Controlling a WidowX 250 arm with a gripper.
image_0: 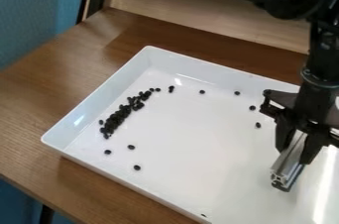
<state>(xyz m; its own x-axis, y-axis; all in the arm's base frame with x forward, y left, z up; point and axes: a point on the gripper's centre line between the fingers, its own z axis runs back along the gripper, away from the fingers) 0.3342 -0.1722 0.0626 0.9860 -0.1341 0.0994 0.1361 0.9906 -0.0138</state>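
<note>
White tray (pixel 192 168) on a wooden table (pixel 86 74). Small black pellets (pixel 116 118) lie heaped beside the tray's left edge, others scattered toward its far and near edges. Toward its right, the gripper (pixel 295 154) clasps a tilted silver bar (pixel 287 165).

- slotted silver metal bar (pixel 287 165): pretty slim, clamped in my claw (pixel 295 154) and tilted, lower end over the white tray (pixel 192 141)
- black beans (pixel 116 119): tiny dark ovals, mostly bunched in a slanting strip near the tray's left wall, plus some strays dotted around
</note>
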